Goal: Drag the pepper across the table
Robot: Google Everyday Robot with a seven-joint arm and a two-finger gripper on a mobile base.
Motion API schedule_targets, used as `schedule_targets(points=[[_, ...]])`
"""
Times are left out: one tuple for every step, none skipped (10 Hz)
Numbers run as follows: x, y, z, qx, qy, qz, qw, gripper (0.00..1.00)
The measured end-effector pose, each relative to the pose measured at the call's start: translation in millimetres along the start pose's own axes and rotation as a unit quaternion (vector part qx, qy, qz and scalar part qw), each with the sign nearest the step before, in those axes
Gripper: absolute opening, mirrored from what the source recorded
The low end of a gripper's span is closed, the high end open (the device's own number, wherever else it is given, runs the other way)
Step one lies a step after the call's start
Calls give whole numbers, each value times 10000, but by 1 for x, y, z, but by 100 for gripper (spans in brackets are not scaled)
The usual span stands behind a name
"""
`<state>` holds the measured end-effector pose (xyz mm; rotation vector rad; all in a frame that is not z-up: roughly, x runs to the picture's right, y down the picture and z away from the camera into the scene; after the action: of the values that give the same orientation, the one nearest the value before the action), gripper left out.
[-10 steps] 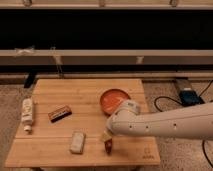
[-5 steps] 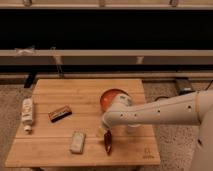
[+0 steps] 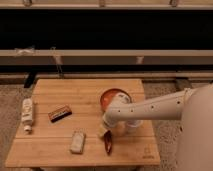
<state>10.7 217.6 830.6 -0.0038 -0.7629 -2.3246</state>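
The pepper (image 3: 108,142), a slim dark red chili, lies on the light wooden table (image 3: 60,90) near its front edge, right of the middle. My gripper (image 3: 103,131) hangs from the white arm that reaches in from the right. It sits just above the pepper's upper end, touching or nearly touching it. The arm hides part of the orange-red bowl (image 3: 111,95) behind it.
A brown rectangular bar (image 3: 60,113) lies left of centre. A pale flat packet (image 3: 77,141) lies at the front, left of the pepper. A white bottle (image 3: 27,115) lies at the left edge. A white cup (image 3: 133,126) stands right of the gripper.
The arm has moved down over the pepper, uncovering more of the table front. The pepper lies in about the same spot.
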Motion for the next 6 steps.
schedule_targets(points=[[-4,2,2,0,-51,56,10000,79],[-7,1,4,5,-82,82,9999,75],[-11,1,5,-12,-114,104,9999,65],[-16,2,4,-55,-133,115,9998,53],[-17,2,3,-70,-141,125,9998,45],[-20,2,1,-90,-123,129,9998,33]])
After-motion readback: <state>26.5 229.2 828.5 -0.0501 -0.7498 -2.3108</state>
